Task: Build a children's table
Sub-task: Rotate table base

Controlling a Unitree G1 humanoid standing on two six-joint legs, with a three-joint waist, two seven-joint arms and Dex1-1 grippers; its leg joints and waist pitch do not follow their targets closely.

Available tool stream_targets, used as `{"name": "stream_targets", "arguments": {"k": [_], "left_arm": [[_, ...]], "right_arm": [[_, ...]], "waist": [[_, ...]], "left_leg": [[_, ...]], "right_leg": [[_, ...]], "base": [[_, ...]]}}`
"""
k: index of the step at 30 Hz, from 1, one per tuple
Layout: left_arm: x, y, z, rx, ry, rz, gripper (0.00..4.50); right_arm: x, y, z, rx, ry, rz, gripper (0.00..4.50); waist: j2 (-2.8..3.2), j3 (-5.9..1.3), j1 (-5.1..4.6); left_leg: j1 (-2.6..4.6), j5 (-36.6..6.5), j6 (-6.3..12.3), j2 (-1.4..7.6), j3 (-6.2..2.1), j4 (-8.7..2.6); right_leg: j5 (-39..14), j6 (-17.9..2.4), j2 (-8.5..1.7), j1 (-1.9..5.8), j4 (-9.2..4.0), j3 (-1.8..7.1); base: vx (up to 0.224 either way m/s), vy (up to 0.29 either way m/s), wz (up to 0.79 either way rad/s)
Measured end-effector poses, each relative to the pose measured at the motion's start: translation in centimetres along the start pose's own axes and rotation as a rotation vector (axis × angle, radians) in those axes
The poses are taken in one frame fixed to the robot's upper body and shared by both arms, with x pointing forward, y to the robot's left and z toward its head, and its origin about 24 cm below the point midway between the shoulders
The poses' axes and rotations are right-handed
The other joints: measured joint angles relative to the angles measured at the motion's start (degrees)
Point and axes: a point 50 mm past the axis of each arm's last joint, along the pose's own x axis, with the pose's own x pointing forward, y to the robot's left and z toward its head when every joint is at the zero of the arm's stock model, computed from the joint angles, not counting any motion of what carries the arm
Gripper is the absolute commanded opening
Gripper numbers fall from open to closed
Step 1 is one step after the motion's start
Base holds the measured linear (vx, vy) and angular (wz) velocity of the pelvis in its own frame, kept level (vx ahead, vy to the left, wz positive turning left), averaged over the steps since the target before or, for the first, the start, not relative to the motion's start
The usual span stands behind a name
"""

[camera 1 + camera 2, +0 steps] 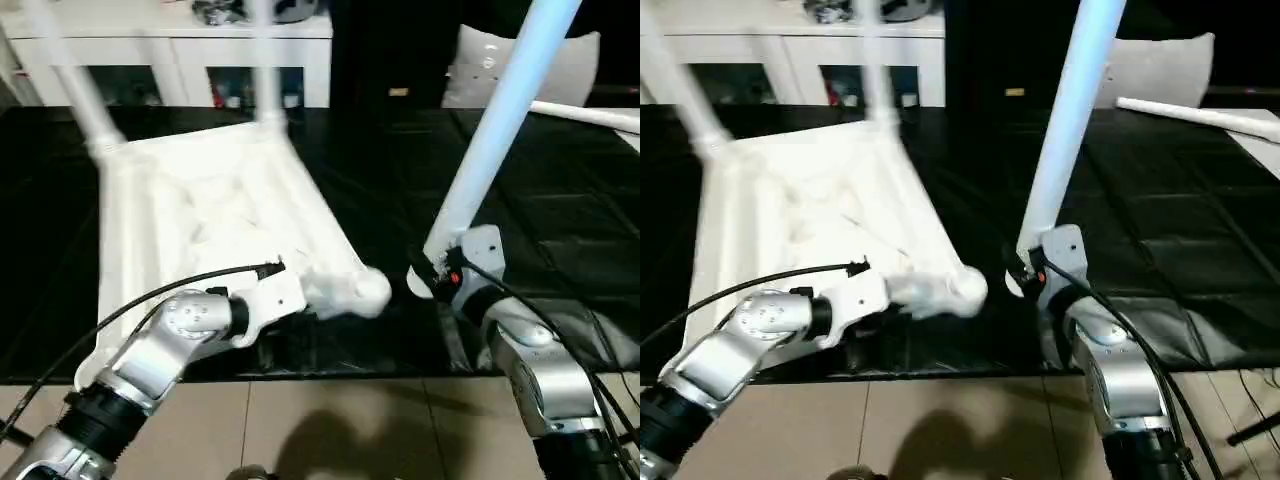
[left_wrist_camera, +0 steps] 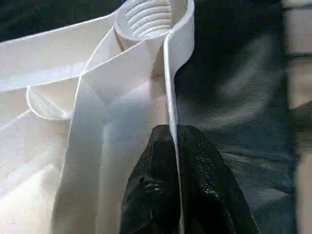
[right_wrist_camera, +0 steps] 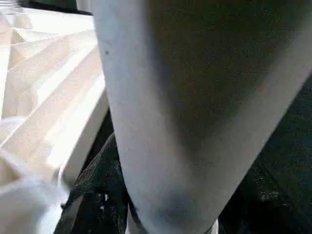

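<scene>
Two legs already stand in the upturned tabletop's far sockets. My left claw pinches its near-right rim to steady it; my right claw grips a third leg upright, beside the empty near-right socket.

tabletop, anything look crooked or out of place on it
Nothing broken. The tabletop lies upside down with two legs fitted; its near corner socket is still empty. One spare leg lies loose on the black surface.

White tabletop lies underside up, ribbed; two legs stand in far corner sockets. Third leg tilted upright beside near corner; fourth lies apart.
</scene>
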Motion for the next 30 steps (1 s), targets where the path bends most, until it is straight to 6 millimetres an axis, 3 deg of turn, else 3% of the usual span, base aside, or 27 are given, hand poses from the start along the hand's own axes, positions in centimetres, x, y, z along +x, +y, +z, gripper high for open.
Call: {"name": "stream_targets", "arguments": {"k": [5,11,13,19,23,30], "left_arm": [[-0.4,0.8,-0.5,0.064,0.002,-0.02,0.01],[-0.7,1.3,-1.2,0.035,0.0,-0.004,0.01],[-0.9,1.5,-1.4,-0.006,-0.006,0.004,0.47],[-1.2,1.8,-1.6,-0.078,-0.035,0.008,1.02],[-1.0,1.7,-1.5,-0.082,-0.041,0.001,1.02],[-1.0,1.7,-1.5,-0.092,-0.026,-0.01,0.39]], "right_arm": [[0.3,0.6,0.1,-0.003,-0.001,0.026,1.9],[0.5,0.5,0.5,0.039,-0.033,0.041,1.9],[0.7,0.6,1.2,0.063,-0.067,0.08,1.9],[0.7,1.0,1.5,0.104,-0.079,0.151,1.9],[1.0,1.2,2.4,0.11,-0.115,0.178,1.9],[0.7,1.2,3.0,0.118,-0.095,0.291,1.9]], "waist": [[0.01,0.0,0.06],[0.04,0.0,-0.7],[0.07,-0.02,-0.93],[0.06,0.0,-0.81],[0.06,-0.01,-0.63],[0.07,-0.01,-0.45]], "left_leg": [[0.04,-0.02,0.01,0.05,0.07,-0.1],[0.19,0.02,-0.04,0.05,0.09,-0.1],[0.29,0.02,-0.04,0.05,0.12,-0.1],[0.44,0.02,-0.04,0.07,0.12,-0.1],[0.42,0.0,-0.04,0.06,0.14,-0.17],[0.47,0.0,-0.04,0.06,0.17,-0.23]], "right_leg": [[-0.07,0.08,0.05,-0.06,0.09,0.05],[-0.06,0.07,0.05,0.02,0.1,0.07],[-0.06,0.07,0.04,0.05,0.1,0.08],[-0.06,0.07,0.05,0.12,0.1,0.08],[-0.06,0.06,0.05,0.11,0.1,0.09],[-0.07,0.05,0.05,0.11,0.11,0.11]], "base": [[0.0,0.0,0.0],[0.0,0.0,0.0],[0.0,0.0,0.0],[0.0,0.0,0.0],[0.0,0.0,0.0],[0.0,0.0,0.0]]}}
